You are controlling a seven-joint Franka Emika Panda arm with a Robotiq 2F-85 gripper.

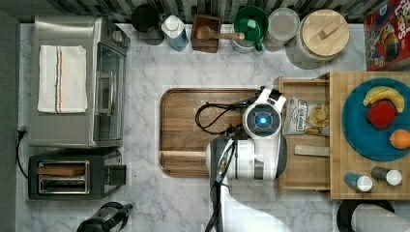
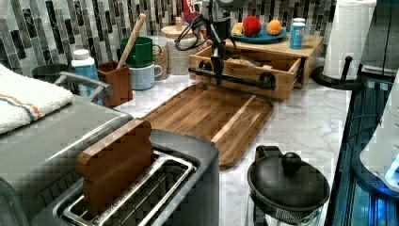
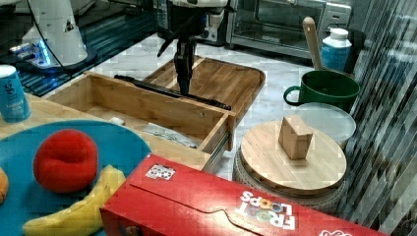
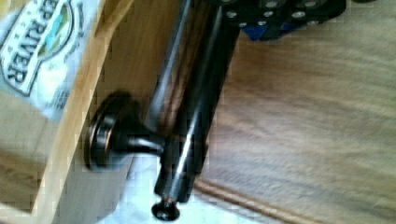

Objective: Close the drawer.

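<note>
Light-wood drawer [image 3: 147,105] pulled out (black bar handle [image 3: 172,92])

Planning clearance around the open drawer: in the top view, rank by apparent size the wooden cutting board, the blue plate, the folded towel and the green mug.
Largest to smallest:
1. wooden cutting board, partly behind the arm
2. blue plate, cut by the frame edge
3. folded towel
4. green mug

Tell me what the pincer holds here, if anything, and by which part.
The pincer sits at the black bar handle of the open drawer, but a closed hold on it cannot be told.
</note>
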